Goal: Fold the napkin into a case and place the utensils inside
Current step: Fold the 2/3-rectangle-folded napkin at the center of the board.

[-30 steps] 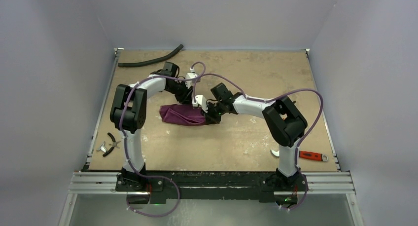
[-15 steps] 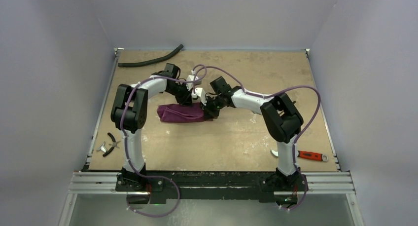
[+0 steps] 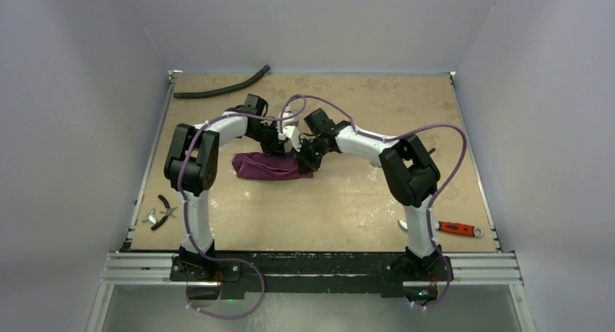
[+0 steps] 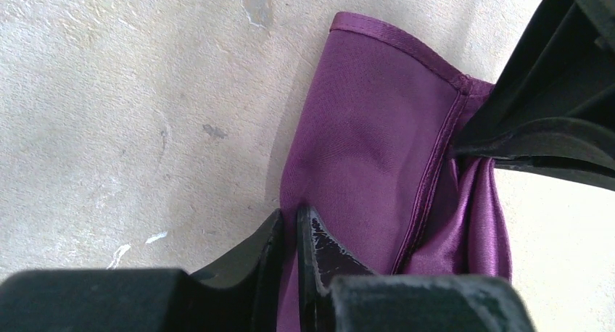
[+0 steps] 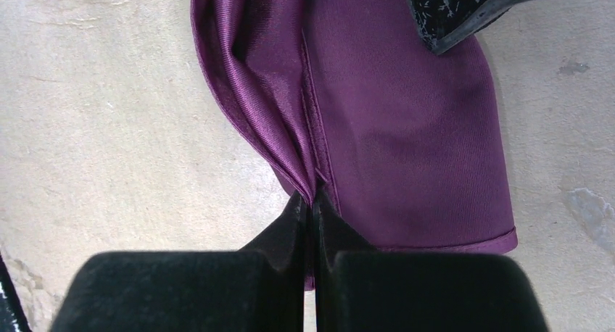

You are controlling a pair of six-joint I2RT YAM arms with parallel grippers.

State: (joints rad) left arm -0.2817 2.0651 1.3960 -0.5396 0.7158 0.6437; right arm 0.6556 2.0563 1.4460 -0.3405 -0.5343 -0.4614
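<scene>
Two white-and-black jointed arms rise from their bases, bend at raised elbows and lean inward until their wrists nearly meet. The left arm (image 3: 192, 158) points its black two-finger left gripper (image 4: 290, 220) downward, jaws almost together on an edge of the plum-purple cloth napkin (image 4: 377, 151). On the right arm (image 3: 406, 172), the black right gripper (image 5: 313, 201) faces it, just beside, jaws pinched tight on a fold of that cloth.

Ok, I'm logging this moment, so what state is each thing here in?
napkin: folded over, bunched, not yet a neat case.
left gripper: shut on the napkin's edge.
right gripper: shut on the napkin's gathered folds.
hose: lying loose, far left, untouched.
pliers: lying loose at the left edge.
red-handled tool: lying loose, near right.
</scene>
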